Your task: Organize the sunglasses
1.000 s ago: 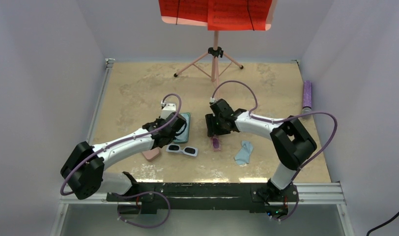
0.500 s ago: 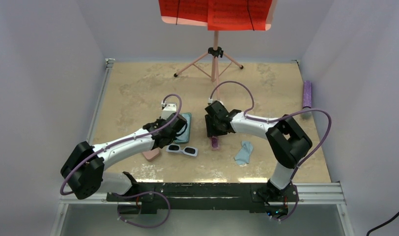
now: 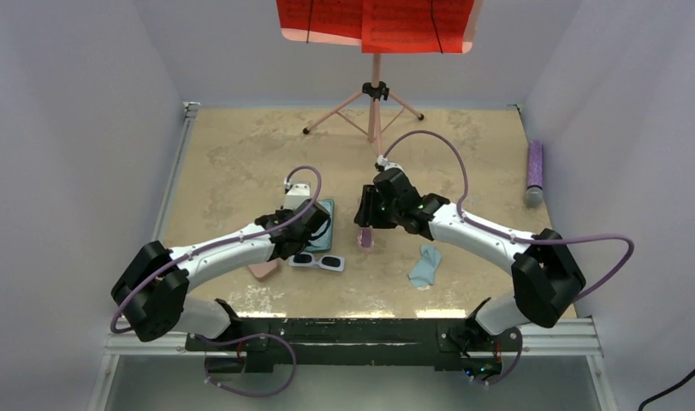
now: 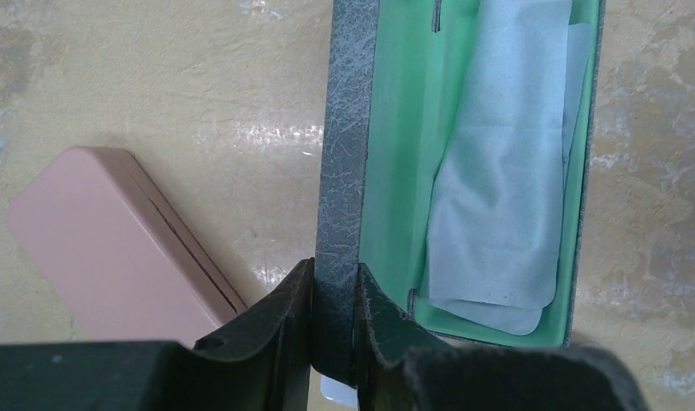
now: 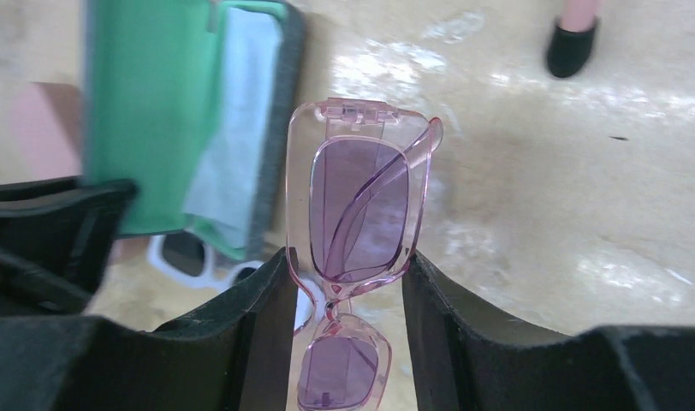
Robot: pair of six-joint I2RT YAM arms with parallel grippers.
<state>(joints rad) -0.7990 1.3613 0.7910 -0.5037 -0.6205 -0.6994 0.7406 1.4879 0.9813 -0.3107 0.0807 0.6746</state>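
Right arm is stretching out now, elbow swung wide to the right compared with a second ago, and the right gripper (image 5: pixel 348 276) has narrowed onto the pink pair (image 5: pixel 354 205). It is now gripping that pair partly closed, one finger on each side of the frame near the bridge. One lens is sticking out past the fingertips and the other is sitting back between the fingers, with the temples folded. The pink pair is looking lifted off the table (image 3: pixel 241 154) – just right of the open case (image 4: pixel 344 128). Left arm is barely shifting. The left gripper (image 4: pixel 334 295) is pinching the grey side wall of the open case, jaws nearly together on it. A cloth (image 4: pixel 498 188) is lying inside on the green lining. The white pair (image 3: pixel 317 261) is lying flat on the table just beside the case's near end, untouched. The pink case (image 4: pixel 104 240) is lying closed to the left – apart from the open case. A loose cloth (image 3: pixel 426 265) is lying crumpled on the table below the right forearm.
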